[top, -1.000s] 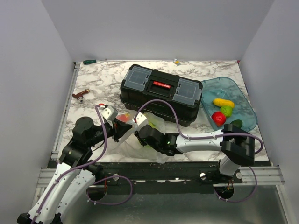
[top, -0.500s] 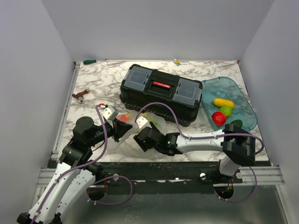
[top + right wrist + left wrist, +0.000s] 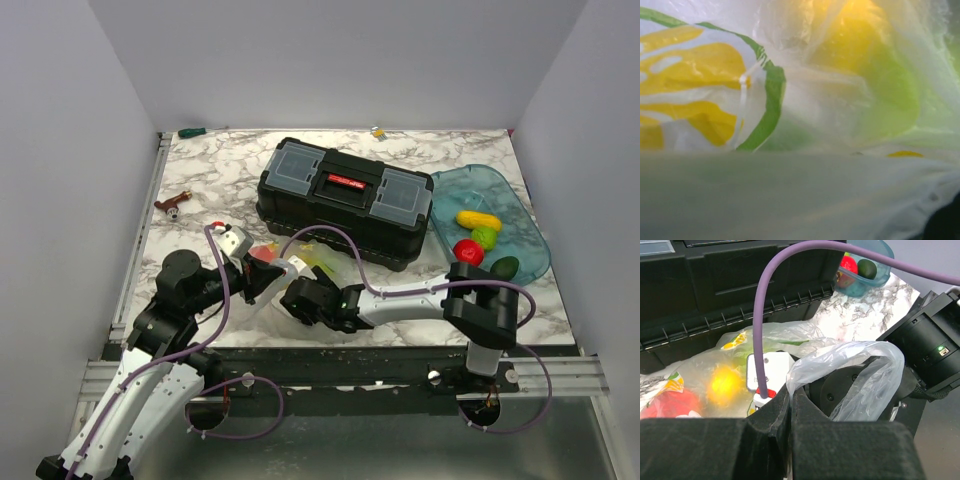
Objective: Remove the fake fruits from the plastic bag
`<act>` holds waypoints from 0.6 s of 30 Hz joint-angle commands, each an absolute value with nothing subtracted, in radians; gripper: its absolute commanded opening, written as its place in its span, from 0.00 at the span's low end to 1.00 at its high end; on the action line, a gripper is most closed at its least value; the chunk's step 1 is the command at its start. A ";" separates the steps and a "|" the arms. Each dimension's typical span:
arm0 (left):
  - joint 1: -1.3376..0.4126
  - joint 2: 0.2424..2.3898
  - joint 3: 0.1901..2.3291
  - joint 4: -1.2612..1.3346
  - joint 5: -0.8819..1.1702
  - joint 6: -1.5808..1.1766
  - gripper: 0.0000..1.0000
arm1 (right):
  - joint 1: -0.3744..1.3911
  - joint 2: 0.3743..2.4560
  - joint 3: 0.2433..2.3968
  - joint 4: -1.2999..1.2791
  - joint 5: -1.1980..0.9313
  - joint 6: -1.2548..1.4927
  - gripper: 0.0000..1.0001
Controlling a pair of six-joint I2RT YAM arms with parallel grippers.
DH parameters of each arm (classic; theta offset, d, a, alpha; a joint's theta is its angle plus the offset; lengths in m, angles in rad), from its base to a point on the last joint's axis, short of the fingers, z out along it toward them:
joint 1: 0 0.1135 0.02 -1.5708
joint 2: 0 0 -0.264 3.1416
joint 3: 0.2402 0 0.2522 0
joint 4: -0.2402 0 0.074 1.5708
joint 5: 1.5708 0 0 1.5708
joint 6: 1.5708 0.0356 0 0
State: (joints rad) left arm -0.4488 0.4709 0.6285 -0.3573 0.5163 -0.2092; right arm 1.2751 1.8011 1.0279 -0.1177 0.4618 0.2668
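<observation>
At the blue tray (image 3: 528, 215): four fake fruits (image 3: 468, 251) lie out.
Plastic bag (image 3: 312, 262): by the toolbox (image 3: 345, 195), red and yellow ones inside.
Left gripper (image 3: 790, 397): pinches bag film.
Right gripper (image 3: 300, 292): you cannot tell.

No writing is legible: the red label (image 3: 343, 183) on the black toolbox (image 3: 300, 190) and the plastic bag (image 3: 840, 357) print are unreadable.

Marble-patterned bench (image 3: 215, 170). Toward the back middle, a closed black toolbox (image 3: 345, 195) with a red latch. Just right of it, a translucent blue tray (image 3: 490, 190). Near the left edge, a small red-brown tool (image 3: 172, 205). At the back edge, a green item (image 3: 191, 131) and a tiny yellow one (image 3: 378, 131).
</observation>
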 commanded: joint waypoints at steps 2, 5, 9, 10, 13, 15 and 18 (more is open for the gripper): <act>-0.445 0.472 0.641 -0.357 0.516 -0.203 0.00 | 1.280 1.846 1.073 -0.142 0.456 0.285 0.70; -0.445 0.471 0.640 -0.356 0.516 -0.202 0.00 | 1.280 1.857 1.090 -0.136 0.448 0.282 0.57; -0.445 0.472 0.640 -0.356 0.517 -0.202 0.00 | 1.280 1.835 1.090 -0.100 0.434 0.277 0.47; -0.445 0.473 0.640 -0.357 0.517 -0.202 0.00 | 1.281 1.820 1.083 -0.083 0.430 0.278 0.45; -0.445 0.472 0.641 -0.357 0.514 -0.202 0.00 | 1.281 1.770 1.051 -0.027 0.415 0.273 0.40; -0.445 0.474 0.641 -0.357 0.515 -0.203 0.00 | 1.280 1.735 1.028 0.014 0.414 0.274 0.36; -0.445 0.474 0.640 -0.356 0.516 -0.203 0.00 | 1.280 1.678 0.984 0.080 0.420 0.281 0.30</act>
State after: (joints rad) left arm -0.4488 0.4709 0.6285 -0.3576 0.5163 -0.2092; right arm 1.2751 1.7679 1.0267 -0.0406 0.4316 0.2722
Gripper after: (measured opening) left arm 0.003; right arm 0.513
